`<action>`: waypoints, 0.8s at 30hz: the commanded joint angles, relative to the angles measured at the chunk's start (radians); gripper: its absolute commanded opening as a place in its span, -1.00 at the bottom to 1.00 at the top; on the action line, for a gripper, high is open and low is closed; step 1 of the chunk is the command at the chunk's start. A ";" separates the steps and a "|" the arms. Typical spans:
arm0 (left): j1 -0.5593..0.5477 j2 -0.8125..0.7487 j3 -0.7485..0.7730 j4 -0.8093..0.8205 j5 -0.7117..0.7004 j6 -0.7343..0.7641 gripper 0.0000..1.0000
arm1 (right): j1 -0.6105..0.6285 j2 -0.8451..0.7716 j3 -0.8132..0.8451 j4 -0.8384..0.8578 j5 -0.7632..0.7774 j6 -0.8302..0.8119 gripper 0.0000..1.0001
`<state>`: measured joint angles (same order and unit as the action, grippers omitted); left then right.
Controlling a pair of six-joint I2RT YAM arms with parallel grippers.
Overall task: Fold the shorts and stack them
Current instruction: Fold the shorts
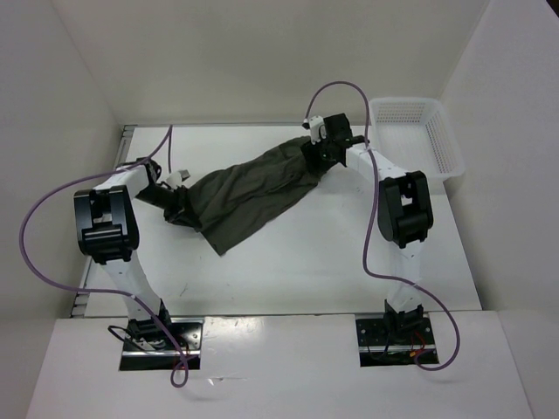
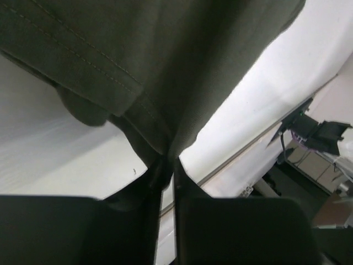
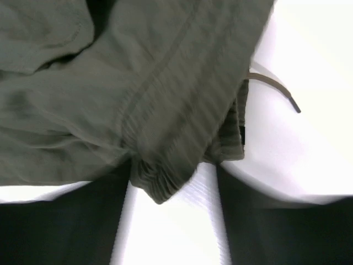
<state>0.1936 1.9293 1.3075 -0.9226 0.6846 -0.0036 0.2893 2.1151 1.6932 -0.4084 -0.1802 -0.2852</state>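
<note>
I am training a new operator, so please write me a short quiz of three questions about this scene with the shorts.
1. True or false: the shorts are already folded into a neat stack.
2. Where is the white basket? A) at the far right corner of the table; B) between the arm bases; C) under the left arm.
3. Which end effector has its fingers wide apart around the waistband?

Key: 1 false, they lie spread out; 2 A; 3 the right end effector.

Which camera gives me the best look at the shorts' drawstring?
The right wrist view: the drawstring stands out dark against the white table. The top external view shows the whole shorts but no cord; the left wrist view shows only a stitched hem.
</note>
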 commanded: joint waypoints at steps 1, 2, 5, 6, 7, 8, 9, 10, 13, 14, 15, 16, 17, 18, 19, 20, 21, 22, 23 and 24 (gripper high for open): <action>0.010 -0.013 0.045 -0.082 0.065 0.004 -0.50 | -0.016 -0.084 0.030 0.019 -0.037 0.001 0.53; -0.006 0.000 0.055 -0.100 0.066 0.004 -0.26 | -0.016 -0.084 0.002 0.010 -0.038 0.001 0.71; -0.016 -0.001 0.055 -0.124 0.043 0.004 0.17 | -0.016 -0.093 -0.036 0.010 -0.024 0.001 0.91; -0.016 -0.015 0.055 -0.124 0.043 0.004 0.22 | -0.016 -0.093 -0.036 0.020 -0.024 0.010 0.91; -0.007 -0.039 0.055 -0.105 0.032 0.004 0.32 | -0.030 -0.093 -0.036 0.020 -0.024 0.011 0.91; -0.006 -0.114 0.055 -0.085 0.032 0.004 0.35 | -0.039 -0.093 -0.024 0.020 -0.024 0.024 0.91; -0.006 -0.162 0.055 -0.035 0.000 0.004 0.42 | -0.039 -0.093 -0.024 0.020 -0.034 0.024 0.91; -0.026 -0.267 0.055 -0.010 -0.025 0.004 0.42 | -0.039 -0.081 -0.015 0.020 -0.035 0.033 0.91; -0.164 -0.387 0.055 0.031 -0.132 0.004 0.48 | -0.039 -0.035 0.023 0.020 -0.054 0.044 0.93; -0.225 -0.369 0.070 0.004 -0.175 0.004 0.48 | -0.039 -0.018 0.035 0.020 -0.067 0.044 0.93; -0.256 -0.357 0.061 0.004 -0.195 0.004 0.48 | -0.039 -0.001 0.048 0.020 -0.067 0.044 0.93; -0.290 -0.346 0.032 0.016 -0.221 0.004 0.48 | -0.039 0.018 0.075 0.029 -0.067 0.044 0.93; -0.331 -0.346 0.003 0.043 -0.258 0.004 0.48 | -0.039 0.054 0.091 0.029 -0.067 0.044 0.96; -0.421 -0.336 -0.023 0.059 -0.337 0.004 0.48 | -0.039 0.069 0.103 0.029 -0.052 0.035 0.96; -0.465 -0.320 -0.065 0.077 -0.380 0.004 0.48 | -0.039 0.083 0.121 0.039 -0.042 0.035 0.96; -0.499 -0.311 -0.080 0.118 -0.419 0.004 0.48 | -0.039 0.107 0.122 0.039 -0.042 0.035 0.96; -0.540 -0.284 -0.092 0.139 -0.453 0.004 0.48 | -0.039 0.117 0.122 0.039 -0.042 0.026 0.96; -0.551 -0.270 -0.103 0.157 -0.503 0.004 0.48 | -0.039 0.117 0.131 0.039 -0.042 0.026 0.91; -0.551 -0.254 -0.103 0.192 -0.526 0.004 0.48 | -0.039 0.129 0.131 0.028 -0.057 0.026 0.87; -0.551 -0.224 -0.103 0.206 -0.546 0.004 0.48 | -0.039 0.129 0.117 0.028 -0.077 0.026 0.77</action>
<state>-0.3676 1.6653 1.2148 -0.7834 0.3031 -0.0032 0.2546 2.2177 1.7844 -0.3969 -0.2272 -0.2573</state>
